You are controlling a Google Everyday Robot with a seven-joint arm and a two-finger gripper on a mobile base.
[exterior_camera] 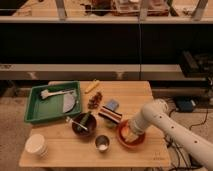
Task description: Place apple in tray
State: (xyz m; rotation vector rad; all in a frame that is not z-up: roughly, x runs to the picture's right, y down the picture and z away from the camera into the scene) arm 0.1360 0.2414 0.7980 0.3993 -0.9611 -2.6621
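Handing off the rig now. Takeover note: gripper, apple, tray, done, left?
Gripper: down in the orange bowl, front right of the table.
Apple: yellowish shape in that bowl at the gripper, partly hidden; grasp unconfirmed.
Tray: far left of the table, no apple in it.
Done: reach to the bowl. Left: secure apple, lift, carry left to tray, release.
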